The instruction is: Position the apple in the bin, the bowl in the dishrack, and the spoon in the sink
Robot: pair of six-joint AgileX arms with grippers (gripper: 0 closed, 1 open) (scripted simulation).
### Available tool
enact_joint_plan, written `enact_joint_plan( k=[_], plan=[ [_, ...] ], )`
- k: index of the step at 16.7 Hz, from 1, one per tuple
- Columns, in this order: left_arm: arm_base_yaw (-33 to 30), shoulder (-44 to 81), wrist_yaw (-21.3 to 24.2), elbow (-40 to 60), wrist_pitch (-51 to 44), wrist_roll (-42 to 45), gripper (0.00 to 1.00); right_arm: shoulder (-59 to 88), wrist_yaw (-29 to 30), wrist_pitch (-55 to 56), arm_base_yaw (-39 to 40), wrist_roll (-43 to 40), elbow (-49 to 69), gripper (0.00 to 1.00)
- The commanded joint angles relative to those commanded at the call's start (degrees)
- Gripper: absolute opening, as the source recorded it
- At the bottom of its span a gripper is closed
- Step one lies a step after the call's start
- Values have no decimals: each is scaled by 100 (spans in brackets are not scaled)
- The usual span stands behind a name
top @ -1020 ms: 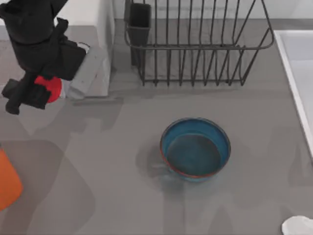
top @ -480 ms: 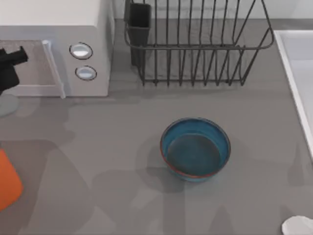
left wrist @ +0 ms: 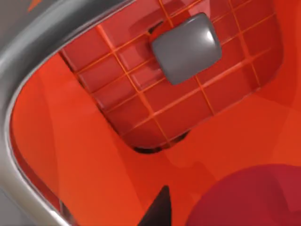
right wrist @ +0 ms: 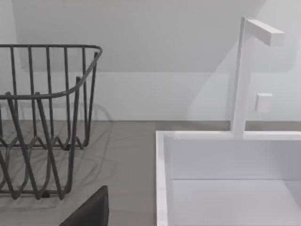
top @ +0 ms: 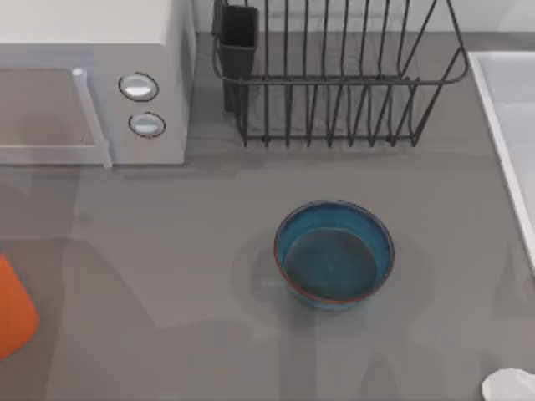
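Left gripper (left wrist: 157, 214): in the left wrist view one dark fingertip shows beside the apple (left wrist: 249, 197); whether the apple is grasped or released cannot be told. Directly beyond both lies the bin (left wrist: 70, 155), its gridded floor facing the camera, so the apple sits over the bin opening and the coming move is a drop along that line. Top view adds the layout: bin edge at the desk (top: 184, 276) left, bowl (top: 334, 255) central, dishrack (top: 334, 83) behind it, spoon (top: 510, 386) near the sink (top: 501, 92) at right. Right wrist view shows one dark part of the right gripper (right wrist: 91, 212), facing dishrack and sink; its state cannot be told
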Motion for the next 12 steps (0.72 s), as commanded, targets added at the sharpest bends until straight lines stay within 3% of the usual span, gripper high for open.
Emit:
enact_joint_plan(
  k=[6, 12],
  plan=[
    [543, -38, 155, -387, 312, 1404, 0, 0, 0, 0, 0, 0, 0, 100],
    [675, -8, 214, -467, 399, 1708, 0, 0, 0, 0, 0, 0, 0, 100]
  ],
)
